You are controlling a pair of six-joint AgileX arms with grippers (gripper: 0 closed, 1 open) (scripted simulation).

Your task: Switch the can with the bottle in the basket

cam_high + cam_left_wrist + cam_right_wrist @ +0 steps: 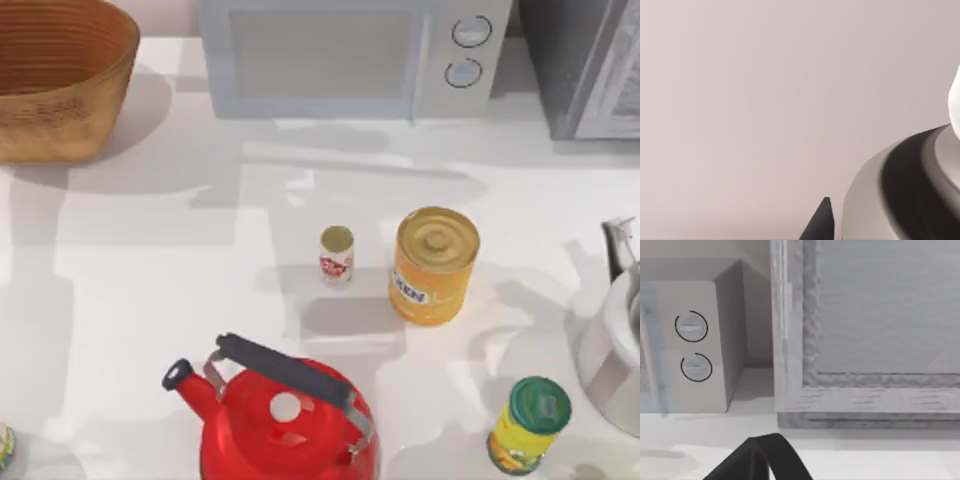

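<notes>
Upper left of the top view: wicker basket (pixel 62 75), inside hidden from here. Near centre: tiny can (pixel 336 255) upright on the table (pixel 150 270), just beside the big yellow can (pixel 433 265). Red kettle (pixel 285 415) bottom centre. Grippers: can't tell, open or closed.

Tan-brown ribbed basket (pixel 60 75); white-and-red can (pixel 336 256) topped pale gold; yellow-orange tin (pixel 432 266); red kettle (pixel 285 425), black handle; white microwave (pixel 350 55), grey dials.
</notes>
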